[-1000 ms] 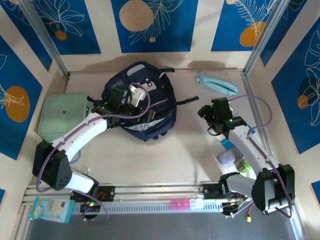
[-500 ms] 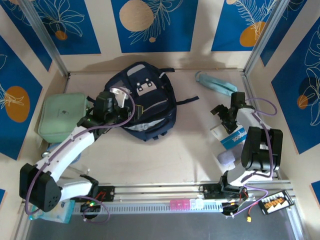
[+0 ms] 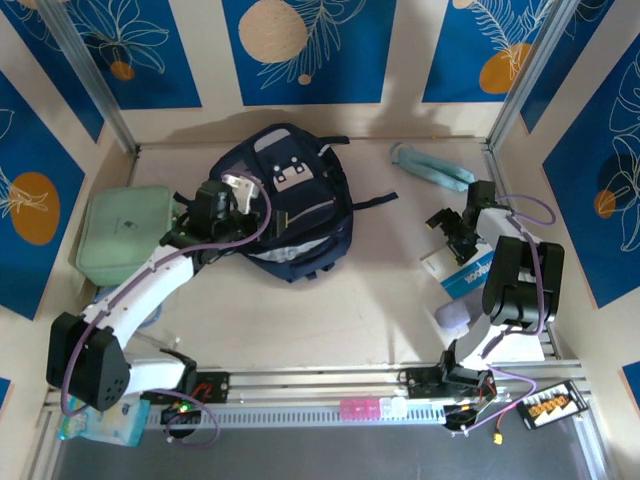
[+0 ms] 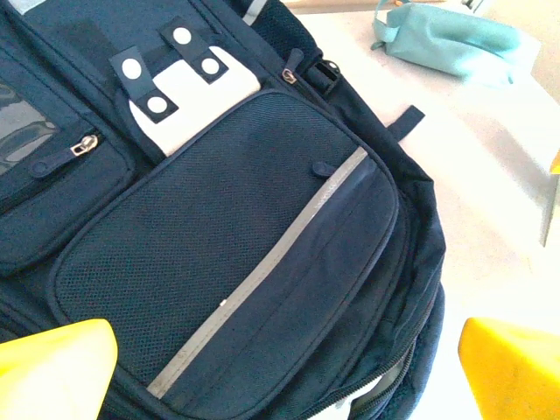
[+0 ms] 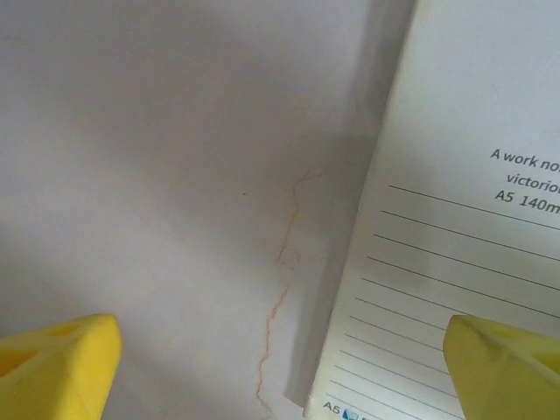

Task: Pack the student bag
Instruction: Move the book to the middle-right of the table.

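Observation:
The student bag [image 3: 295, 205], a navy-blue backpack, lies flat in the middle of the table with its white buckle patch [image 4: 194, 94] and striped front pocket [image 4: 262, 271] facing up. My left gripper [image 3: 240, 190] hovers over the bag's left side, open. In the left wrist view its yellow fingertips [image 4: 54, 367] straddle the pocket without touching, and the gripper [image 4: 280, 385] is empty. My right gripper [image 3: 447, 228] is open low over a lined notebook [image 5: 472, 262]. The notebook's left edge lies between its fingers [image 5: 52, 363]. Nothing is gripped.
A teal pouch [image 3: 432, 166] lies at the back right. A pale mint-green flat case [image 3: 125, 235] sits left of the bag. The blue-and-white notebook [image 3: 465, 272] and a lilac object [image 3: 452, 317] lie near the right arm. A snack packet [image 3: 95, 420] rests at the front left.
The left gripper has drawn back from above the bag's middle to its left side. The right arm has swung right and folded down over the notebook.

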You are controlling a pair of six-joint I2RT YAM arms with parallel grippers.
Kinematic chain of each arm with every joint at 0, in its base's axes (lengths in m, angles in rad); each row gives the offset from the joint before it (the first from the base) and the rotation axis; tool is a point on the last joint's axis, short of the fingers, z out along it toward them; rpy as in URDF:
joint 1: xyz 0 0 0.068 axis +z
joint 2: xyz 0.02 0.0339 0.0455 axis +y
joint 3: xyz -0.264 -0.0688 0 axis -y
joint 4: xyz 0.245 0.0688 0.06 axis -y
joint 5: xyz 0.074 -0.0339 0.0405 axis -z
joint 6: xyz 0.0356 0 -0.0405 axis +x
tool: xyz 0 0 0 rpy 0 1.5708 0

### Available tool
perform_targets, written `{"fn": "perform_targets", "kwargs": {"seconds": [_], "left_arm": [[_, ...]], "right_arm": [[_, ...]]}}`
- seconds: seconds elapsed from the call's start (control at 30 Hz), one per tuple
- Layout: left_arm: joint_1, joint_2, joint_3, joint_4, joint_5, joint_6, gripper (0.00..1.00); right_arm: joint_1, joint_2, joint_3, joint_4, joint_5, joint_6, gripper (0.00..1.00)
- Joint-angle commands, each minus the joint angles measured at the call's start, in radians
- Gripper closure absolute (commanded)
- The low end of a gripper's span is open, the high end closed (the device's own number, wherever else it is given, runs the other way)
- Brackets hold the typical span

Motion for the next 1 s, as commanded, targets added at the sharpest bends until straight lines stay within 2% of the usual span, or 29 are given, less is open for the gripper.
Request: {"fn": "perform_targets", "kwargs": {"seconds": [0.0,0.27,0.4,0.73,0.97], "left_arm": [[0.012,0.018,0.044,-0.011,0.036,-0.001,0.0],[0.014,0.027,0.048,-0.014,0.041,0.009,0.0],[0.014,0.042,0.051,-0.014,0.065,0.004,0.0],[0.014,0.086,0.085,-0.035,0.122,-0.018,0.0],[0.01,0.122,0.128,-0.057,0.155,-0.045,0.0]], "right_arm": [[0.02,0.035,0.013,-0.042,-0.039,-0.015,0.05],[0.1,0.065,0.033,-0.066,-0.058,-0.028,0.06],[0.157,0.074,0.038,-0.062,-0.115,-0.038,0.06],[0.363,0.073,0.02,-0.049,-0.199,-0.002,0.07],[0.511,-0.032,-0.112,-0.004,-0.189,0.124,0.1]]}}
